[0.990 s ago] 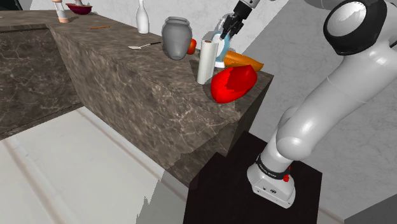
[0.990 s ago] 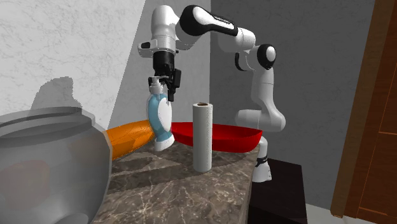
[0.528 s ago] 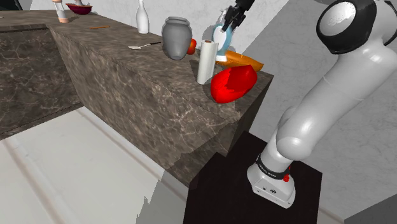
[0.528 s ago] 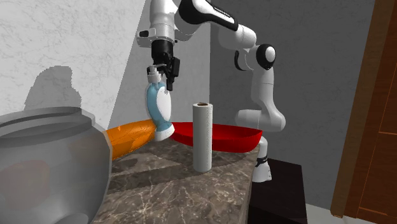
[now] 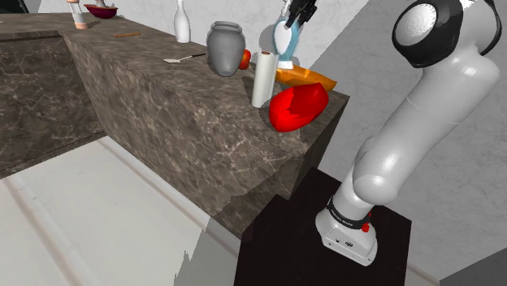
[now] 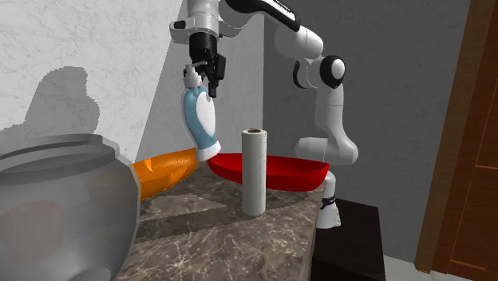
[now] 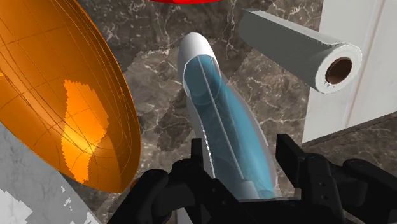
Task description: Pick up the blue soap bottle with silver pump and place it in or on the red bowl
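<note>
The blue and white soap bottle (image 5: pixel 284 36) is held up in the air above the bench (image 5: pixel 162 106) — it is gripped at its pump end by the black jaws, which are closed on it from both sides. In the second exterior view the bottle is seen tilted, with its pump at the top and its base lower down, leaning toward that view's left. Its base is not set on the bench. The red bowl (image 5: pixel 298 107) is found at the end of the bench nearest the stand (image 5: pixel 325 244), and nothing is seen inside it. An orange bowl (image 5: pixel 309 78) is placed just beside the red bowl, and the bottle's base hangs near both of them. In the wrist view the bottle is seen between the orange bowl and a roll of paper towel (image 5: pixel 262 78), with the dark stone of the bench under it. The roll is stood upright on the bench, close to the red bowl. A big grey pot (image 5: pixel 225 47) is set farther along the bench — past it a white bottle (image 5: pixel 183 20) and a spoon (image 5: pixel 183 58) can be seen.
</note>
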